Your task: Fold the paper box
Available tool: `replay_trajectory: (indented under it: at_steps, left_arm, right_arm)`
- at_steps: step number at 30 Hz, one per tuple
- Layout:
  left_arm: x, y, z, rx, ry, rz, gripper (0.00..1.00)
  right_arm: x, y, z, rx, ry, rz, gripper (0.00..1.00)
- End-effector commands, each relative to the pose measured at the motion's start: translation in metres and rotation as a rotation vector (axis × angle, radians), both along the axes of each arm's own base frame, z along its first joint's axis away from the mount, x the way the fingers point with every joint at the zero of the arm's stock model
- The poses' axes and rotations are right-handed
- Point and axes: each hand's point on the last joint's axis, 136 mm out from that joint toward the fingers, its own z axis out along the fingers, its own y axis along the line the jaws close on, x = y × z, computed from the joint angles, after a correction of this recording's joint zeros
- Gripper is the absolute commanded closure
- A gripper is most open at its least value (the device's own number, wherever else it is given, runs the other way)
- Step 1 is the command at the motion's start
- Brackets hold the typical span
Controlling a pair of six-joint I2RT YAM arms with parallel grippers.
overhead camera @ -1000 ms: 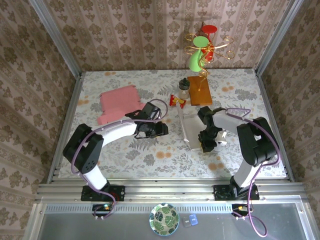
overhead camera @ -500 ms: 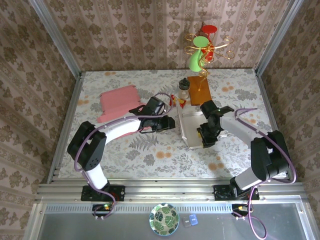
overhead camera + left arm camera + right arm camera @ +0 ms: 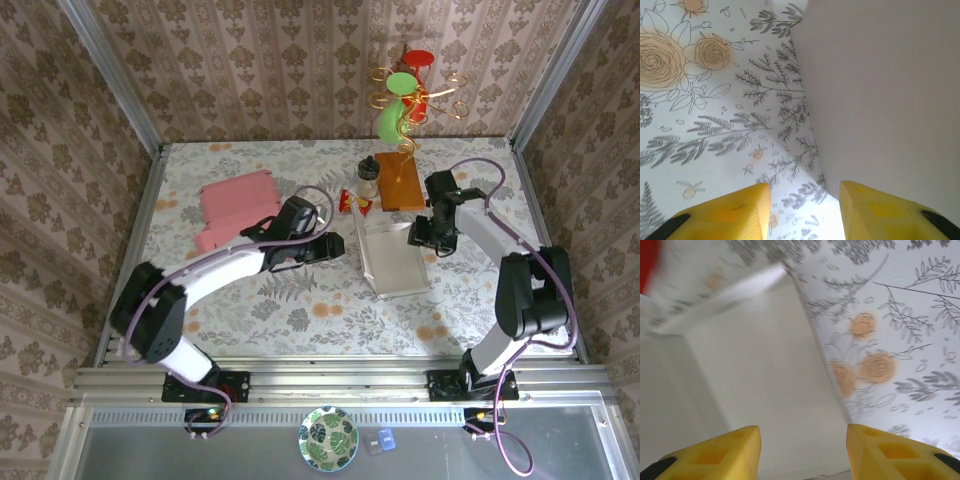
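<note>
A: Where was the paper box (image 3: 238, 203)?
B: Part-folded, white, right of centre on the counter (image 3: 290, 310); left jaws and right jaws, half-parted and empty, flanked the white box (image 3: 395, 258); the left jaws likely needed to pinch a box flap beside its crease.

A pink sheet (image 3: 237, 207) lies at the far left of the surface (image 3: 300, 310). The paper box lies right of centre, well apart from the sheet. The left hand (image 3: 338, 244) is just left of the box, between sheet and box. The right hand (image 3: 419, 233) is at the box's far right corner. Behind the box stands a bottle (image 3: 369, 178), with a wooden block (image 3: 400, 187) just to its right and a stand (image 3: 405, 100) at the block's far end. A plate (image 3: 328, 438) lies nearest, before the arm bases.
</note>
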Motion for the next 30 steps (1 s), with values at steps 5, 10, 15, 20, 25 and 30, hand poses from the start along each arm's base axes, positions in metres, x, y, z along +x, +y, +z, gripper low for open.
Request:
replay_trajectory:
  at_steps: [5,10,15,20,25,30]
  left_arm:
    - [-0.011,-0.003,0.051,-0.147,-0.109,-0.057,0.49]
    - [-0.007,-0.018,0.049,-0.192,-0.058,-0.043,0.48]
    - [0.003,-0.029,0.055,-0.203,-0.061,-0.028,0.53]
    - [0.011,-0.013,0.031,-0.07,-0.001,0.022,0.63]
    - [0.019,-0.013,0.016,-0.039,0.041,0.03,0.66]
    - [0.028,-0.012,0.004,-0.014,0.059,0.036,0.66]
  right_arm:
    - [0.008,0.007,-0.031,0.057,0.083,0.122,0.5]
    - [0.015,0.009,-0.044,0.069,0.11,0.11,0.54]
    - [0.018,0.013,-0.052,0.095,0.118,0.074,0.6]
    - [0.014,0.015,-0.056,0.123,0.12,0.008,0.64]
    - [0.006,0.018,-0.056,0.15,0.113,-0.094,0.66]
    - [-0.002,0.021,-0.052,0.177,0.089,-0.204,0.71]
